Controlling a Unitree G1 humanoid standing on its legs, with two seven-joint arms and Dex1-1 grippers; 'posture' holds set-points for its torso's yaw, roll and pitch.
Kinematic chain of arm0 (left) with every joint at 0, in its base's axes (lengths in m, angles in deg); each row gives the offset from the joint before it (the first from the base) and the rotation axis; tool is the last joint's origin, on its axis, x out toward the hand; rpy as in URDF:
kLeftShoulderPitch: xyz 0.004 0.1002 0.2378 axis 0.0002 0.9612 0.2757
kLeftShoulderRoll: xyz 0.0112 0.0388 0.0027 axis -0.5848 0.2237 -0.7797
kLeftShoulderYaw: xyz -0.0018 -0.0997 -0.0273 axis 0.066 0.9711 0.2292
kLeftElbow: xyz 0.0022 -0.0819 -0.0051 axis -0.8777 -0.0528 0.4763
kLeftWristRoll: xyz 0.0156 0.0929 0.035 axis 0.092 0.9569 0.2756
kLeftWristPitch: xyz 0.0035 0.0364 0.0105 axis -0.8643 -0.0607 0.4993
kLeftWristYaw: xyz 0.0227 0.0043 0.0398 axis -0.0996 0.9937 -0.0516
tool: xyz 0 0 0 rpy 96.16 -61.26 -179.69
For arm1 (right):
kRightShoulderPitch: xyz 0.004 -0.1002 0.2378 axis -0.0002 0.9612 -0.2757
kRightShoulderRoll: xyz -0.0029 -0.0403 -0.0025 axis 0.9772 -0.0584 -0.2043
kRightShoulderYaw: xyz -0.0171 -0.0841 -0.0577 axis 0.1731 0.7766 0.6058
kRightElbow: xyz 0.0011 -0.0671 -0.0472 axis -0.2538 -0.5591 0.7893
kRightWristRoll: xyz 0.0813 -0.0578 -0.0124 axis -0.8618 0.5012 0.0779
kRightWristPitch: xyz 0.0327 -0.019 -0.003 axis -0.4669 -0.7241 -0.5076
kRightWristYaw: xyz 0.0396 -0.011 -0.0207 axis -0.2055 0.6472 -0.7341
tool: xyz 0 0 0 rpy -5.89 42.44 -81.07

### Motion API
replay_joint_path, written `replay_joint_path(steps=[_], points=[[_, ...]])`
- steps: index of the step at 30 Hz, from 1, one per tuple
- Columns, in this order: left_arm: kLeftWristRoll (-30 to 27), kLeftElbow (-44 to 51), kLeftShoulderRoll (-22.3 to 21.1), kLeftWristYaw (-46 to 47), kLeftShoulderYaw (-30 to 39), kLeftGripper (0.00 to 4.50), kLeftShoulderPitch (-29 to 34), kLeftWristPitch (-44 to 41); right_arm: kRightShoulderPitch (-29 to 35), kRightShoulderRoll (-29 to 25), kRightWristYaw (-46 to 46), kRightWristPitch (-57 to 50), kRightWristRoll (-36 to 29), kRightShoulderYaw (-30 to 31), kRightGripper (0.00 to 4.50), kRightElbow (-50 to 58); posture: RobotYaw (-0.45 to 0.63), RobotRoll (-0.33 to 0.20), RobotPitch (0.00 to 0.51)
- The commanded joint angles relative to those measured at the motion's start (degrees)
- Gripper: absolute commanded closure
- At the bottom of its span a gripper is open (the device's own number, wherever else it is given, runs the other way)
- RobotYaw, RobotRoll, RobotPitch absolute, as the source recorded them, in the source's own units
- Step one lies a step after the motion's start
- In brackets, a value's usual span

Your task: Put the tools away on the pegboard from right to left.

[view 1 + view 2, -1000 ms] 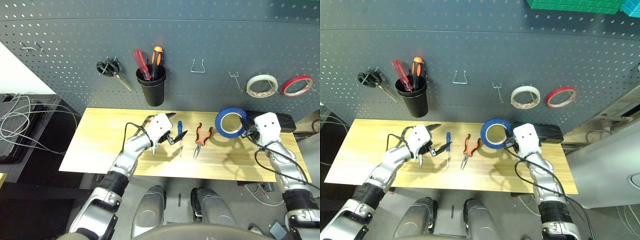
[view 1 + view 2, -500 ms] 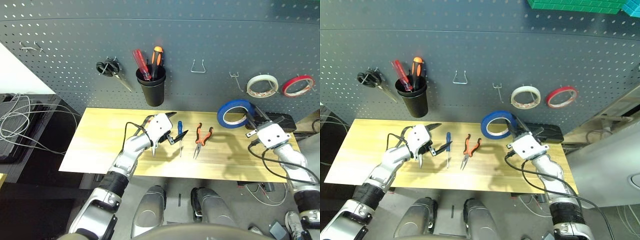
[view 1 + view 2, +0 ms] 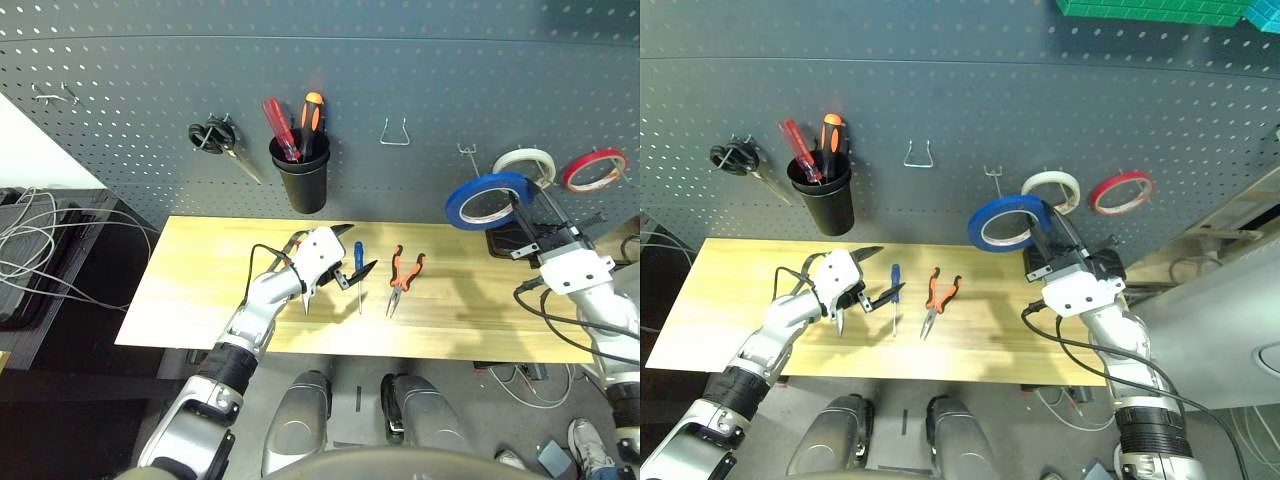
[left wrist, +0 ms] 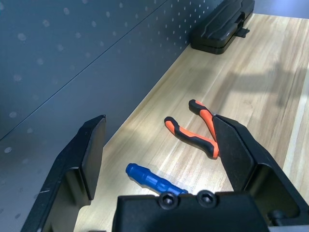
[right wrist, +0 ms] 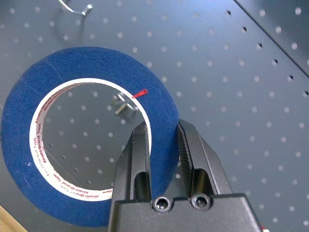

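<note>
Blue tape ring: pinched through its wall by the right gripper, one finger inside the hole and one outside; it is held up in front of the pegboard, near the bare hook left of the white tape roll.
Left gripper: held wide apart with nothing in it, low over the wooden table, beside the blue-handled screwdriver.
Risk: the ring may be missed onto the hook tip or knocked against the white roll, judged from the tilt; a shallow pinch could let it slip.
Waiting: orange-and-black pliers lie right of the screwdriver.
Surroundings: red tape roll, black cup, black-handled scissors, black case.
</note>
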Motion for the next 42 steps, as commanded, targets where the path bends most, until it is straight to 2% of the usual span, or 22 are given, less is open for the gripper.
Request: replay_joint_path(steps=[1, 7, 16, 19, 20, 27, 29, 31, 35, 38, 42], points=[[0.3, -1.2, 0.4, -0.5, -0.3, 0.00, 0.0, 0.4, -1.8, 1.0, 1.4, -3.3, -0.9, -1.2, 3.79, -0.6, 0.02, 0.000, 0.183], [0.5, -1.8, 0.5, -0.5, -0.3, 0.00, -0.6, 0.6, -6.4, 2.5, 2.3, -4.8, -0.5, -0.1, 3.79, -4.3, 0.03, 0.000, 0.182], [0.8, -2.1, 0.5, -0.1, -0.4, 0.00, -0.2, 0.6, -14.5, 3.9, 1.9, -7.0, 1.4, 3.2, 3.79, -16.4, 0.05, 0.000, 0.184], [0.9, -2.0, 0.4, 0.0, -0.3, 0.00, 0.0, 0.6, -14.6, 4.1, 0.1, -7.3, -0.1, 4.2, 3.79, -18.1, 0.05, 0.000, 0.186], [0.9, -1.9, 0.3, 0.0, -0.3, 0.00, 0.1, 0.6, -14.1, 4.2, -0.4, -6.7, -0.7, 4.3, 3.07, -17.8, 0.06, 0.000, 0.186], [0.8, -1.4, 0.0, 0.3, -0.2, 0.00, 0.8, 0.7, -3.5, 3.4, -3.6, -3.1, -1.4, 5.4, 0.81, -9.5, 0.06, 0.000, 0.188], [0.8, -1.5, 0.0, 0.3, -0.2, 0.00, 0.9, 0.7, -0.2, 3.4, -4.4, -3.0, -1.8, 5.6, 0.03, -7.6, 0.05, 0.000, 0.188], [0.9, -1.6, 0.1, 0.3, -0.3, 0.00, 0.8, 0.7, 3.1, 4.0, -5.9, -4.9, -3.1, 6.0, 0.03, -6.7, 0.05, 0.000, 0.191], [0.9, -1.9, 0.3, 0.1, -0.4, 0.00, 0.5, 0.6, 5.4, 7.1, -10.3, -18.8, -8.5, 6.5, 0.03, -6.3, 0.04, 0.000, 0.193], [0.9, -2.0, 0.4, 0.1, -0.5, 0.00, 0.4, 0.3, 4.3, 9.4, -13.0, -28.7, -11.0, 7.3, 0.03, -5.6, 0.04, 0.000, 0.192], [1.5, -2.5, 0.3, 0.5, -0.5, 0.00, -0.2, -0.8, -0.8, 14.2, -12.9, -50.4, -19.2, 4.2, 0.03, -4.5, 0.05, 0.000, 0.193]])
